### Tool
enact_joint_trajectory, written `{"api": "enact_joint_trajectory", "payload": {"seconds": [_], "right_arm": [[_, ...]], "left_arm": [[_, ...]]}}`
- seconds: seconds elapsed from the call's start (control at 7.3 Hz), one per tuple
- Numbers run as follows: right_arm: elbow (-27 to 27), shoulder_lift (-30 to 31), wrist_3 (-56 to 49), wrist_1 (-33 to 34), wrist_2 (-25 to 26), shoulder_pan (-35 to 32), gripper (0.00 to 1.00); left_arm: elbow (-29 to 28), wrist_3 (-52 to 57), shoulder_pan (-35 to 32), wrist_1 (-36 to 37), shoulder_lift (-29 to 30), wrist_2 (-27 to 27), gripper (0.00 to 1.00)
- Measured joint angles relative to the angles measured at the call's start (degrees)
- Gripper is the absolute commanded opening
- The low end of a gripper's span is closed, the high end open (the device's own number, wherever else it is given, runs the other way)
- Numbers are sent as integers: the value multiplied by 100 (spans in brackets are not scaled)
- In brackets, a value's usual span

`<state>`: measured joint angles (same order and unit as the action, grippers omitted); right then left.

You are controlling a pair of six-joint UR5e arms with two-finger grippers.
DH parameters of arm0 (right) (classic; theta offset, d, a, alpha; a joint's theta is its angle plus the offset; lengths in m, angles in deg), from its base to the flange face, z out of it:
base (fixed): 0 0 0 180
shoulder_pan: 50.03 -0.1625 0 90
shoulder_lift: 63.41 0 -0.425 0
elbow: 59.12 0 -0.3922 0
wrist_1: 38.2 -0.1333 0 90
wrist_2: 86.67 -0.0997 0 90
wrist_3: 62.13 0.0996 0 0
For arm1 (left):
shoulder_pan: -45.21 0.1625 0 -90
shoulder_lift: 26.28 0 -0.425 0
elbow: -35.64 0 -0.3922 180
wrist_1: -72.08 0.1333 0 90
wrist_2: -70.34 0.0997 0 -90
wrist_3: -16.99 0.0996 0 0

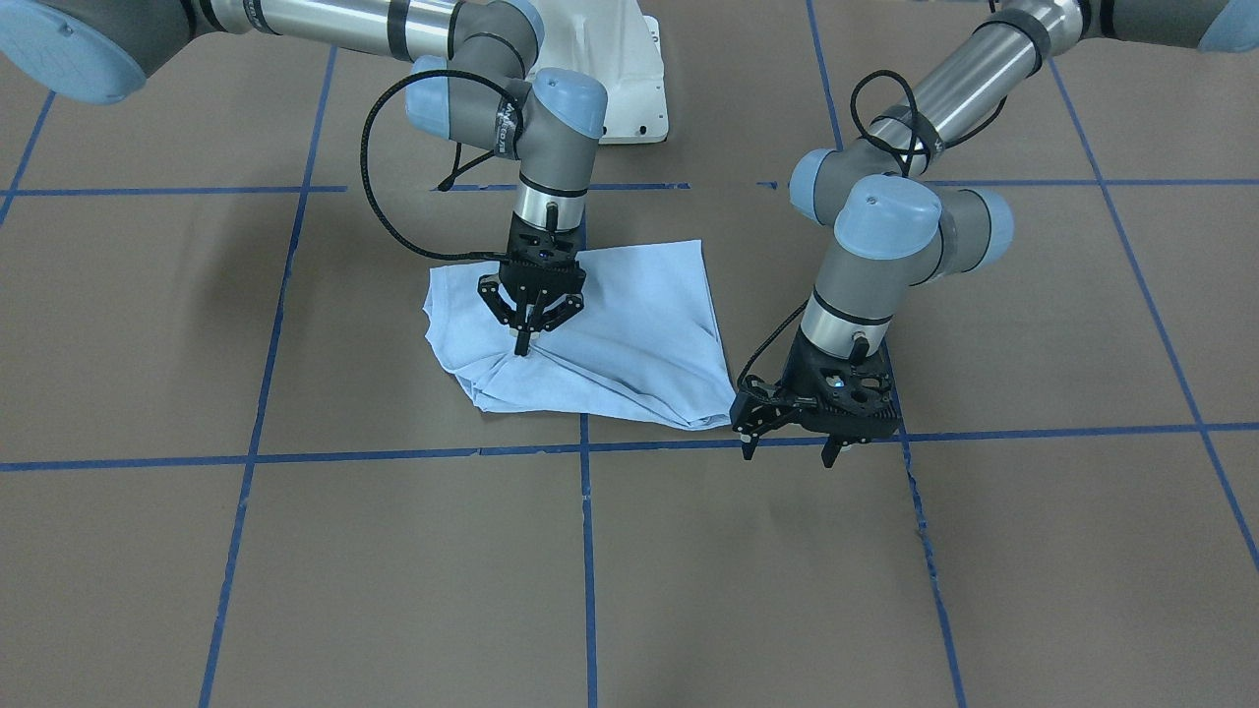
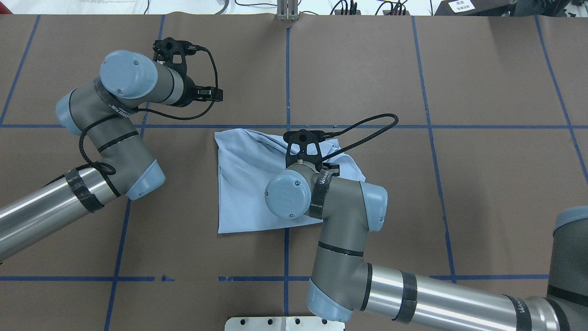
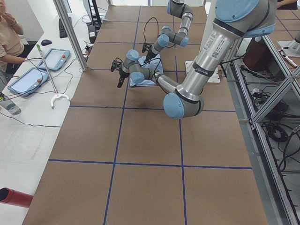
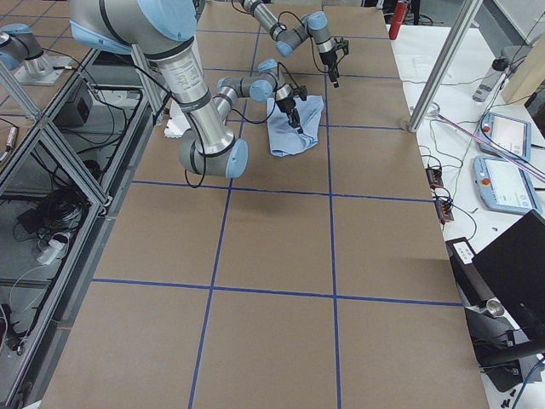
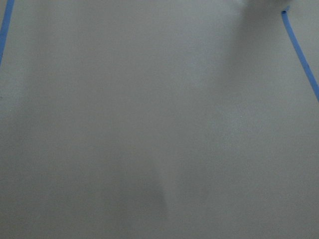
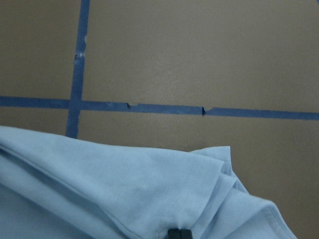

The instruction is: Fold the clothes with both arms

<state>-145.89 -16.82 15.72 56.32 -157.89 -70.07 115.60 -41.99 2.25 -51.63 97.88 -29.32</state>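
From across the surface (image 1: 295,590), I see my right tool (image 1: 522,342) with its two fingers squeezed together, pinching a bit of the light blue T-shirt (image 1: 649,315). The cloth bunches into little folds around the pinch. The T-shirt lies folded near the middle of the brown surface, on top of one blue tape line (image 1: 586,551). My left tool (image 1: 788,454) is spread wide with nothing in it. It is just beside the corner of the T-shirt.

From above, my right arm (image 2: 340,216) covers part of the T-shirt, so I cannot see that tool's fingers here. A black band (image 2: 320,188) on the wrist has pale letters, but they are too blurry for me to read. My left arm (image 2: 115,133) is off to the side of the T-shirt.

From the left end, my near arm has a label (image 3: 214,46) on its silver tube. The writing is too small to read. The T-shirt is a small blue patch far down the surface.

From the right end, my right tool points down onto the T-shirt.

My left wrist camera shows only bare surface and bits of blue tape at the top corners.

My right wrist camera shows the T-shirt with a stitched hem. At the bottom edge, my black fingertips (image 6: 174,233) are pressed together on the cloth. Past the T-shirt, two tape lines cross.
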Motion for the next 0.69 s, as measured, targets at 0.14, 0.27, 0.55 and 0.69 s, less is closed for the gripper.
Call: {"api": "enact_joint_trajectory", "payload": {"seconds": [0.14,0.27,0.55,0.69], "right_arm": [[0,-11,-8,-3,-3,-115,0],[6,-15,-35,-2,-5,-267,0],[296,-29,-104,-188,-10,-555,99],[632,-32,-213,-597,-2,-641,100]], "left_arm": [[6,0,0,-2,-1,0,100],[9,-2,0,-1,1,0,100],[16,-18,2,0,3,0,100],[28,-44,4,3,2,0,100]]}}
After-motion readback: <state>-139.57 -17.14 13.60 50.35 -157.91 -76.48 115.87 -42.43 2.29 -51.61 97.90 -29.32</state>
